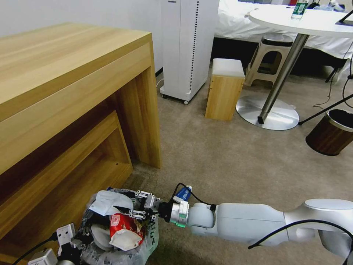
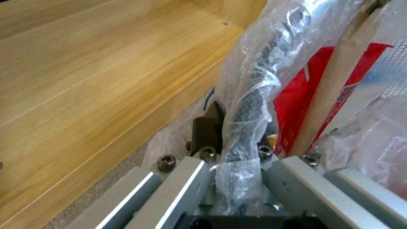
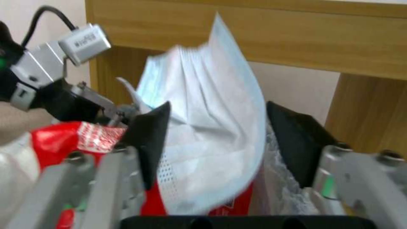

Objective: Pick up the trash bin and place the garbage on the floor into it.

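A red wrapper and a pale blue-white face mask are seen in the translucent whitish, black-lettered trash bin.

- Right arm: smooth white rounded casing and a black cable looping along it.
- Right gripper: grey metal linkage bars, black wedge-shaped fingers, a green light.
- Left gripper: silver bars with dark hex screws.

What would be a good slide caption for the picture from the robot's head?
Right gripper open over the full trash bin beside a wooden desk, left gripper clamped on its rim.
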